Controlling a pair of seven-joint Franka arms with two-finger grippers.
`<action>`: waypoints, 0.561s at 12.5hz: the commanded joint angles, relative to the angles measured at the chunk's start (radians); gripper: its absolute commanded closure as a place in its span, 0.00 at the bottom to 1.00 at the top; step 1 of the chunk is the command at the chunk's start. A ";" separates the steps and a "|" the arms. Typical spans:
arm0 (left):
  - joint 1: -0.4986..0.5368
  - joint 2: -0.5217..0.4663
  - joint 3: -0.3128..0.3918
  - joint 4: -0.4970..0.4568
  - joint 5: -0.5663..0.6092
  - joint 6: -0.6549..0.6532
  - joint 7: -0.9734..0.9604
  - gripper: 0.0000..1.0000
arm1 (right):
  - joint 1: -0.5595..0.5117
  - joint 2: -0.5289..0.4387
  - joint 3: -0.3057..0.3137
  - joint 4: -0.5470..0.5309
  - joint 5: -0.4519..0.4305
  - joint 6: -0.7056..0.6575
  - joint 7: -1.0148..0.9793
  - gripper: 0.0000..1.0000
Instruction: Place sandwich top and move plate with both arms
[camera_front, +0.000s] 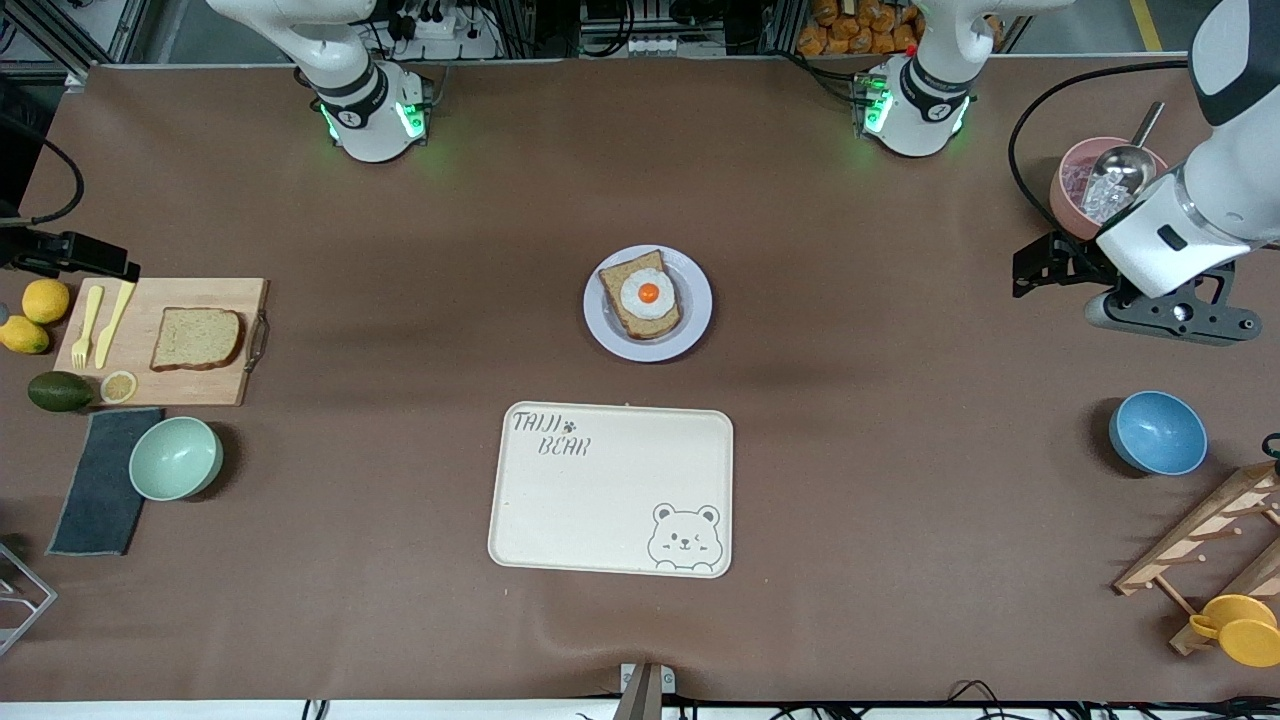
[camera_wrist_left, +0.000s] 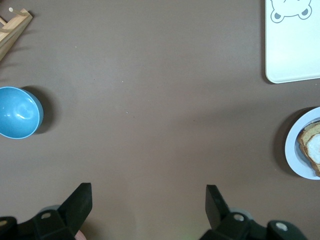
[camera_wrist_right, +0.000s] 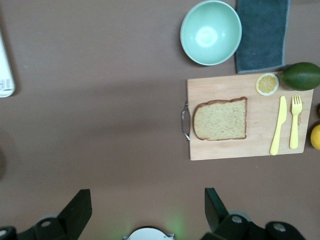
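The sandwich top (camera_front: 197, 338) is seen lying flat on a wooden cutting board (camera_front: 215, 385) at the right arm's end of the desk (camera_front: 400, 520), beside a yellow fork (camera_front: 86, 327) and knife (camera_front: 114, 322). The plate (camera_front: 694, 325) is set near the middle of the desk, carrying a bread slice with a fried egg (camera_front: 648, 293); a cream tray (camera_front: 610, 490) lies nearer to the front camera. The left claw (camera_wrist_left: 149, 200) is held open over bare desk near a blue bowl (camera_wrist_left: 17, 112). The right claw (camera_wrist_right: 148, 200) is held open, empty, above the desk beside the board.
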 joint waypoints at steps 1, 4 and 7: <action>0.009 -0.006 -0.005 -0.008 -0.018 0.004 -0.002 0.00 | 0.002 -0.014 -0.094 -0.129 -0.001 0.120 -0.103 0.00; 0.009 -0.002 -0.006 -0.008 -0.018 0.004 -0.002 0.00 | 0.004 -0.001 -0.193 -0.247 0.019 0.252 -0.208 0.00; 0.009 0.000 -0.006 -0.008 -0.018 0.005 -0.002 0.00 | 0.005 0.050 -0.285 -0.314 0.086 0.350 -0.338 0.00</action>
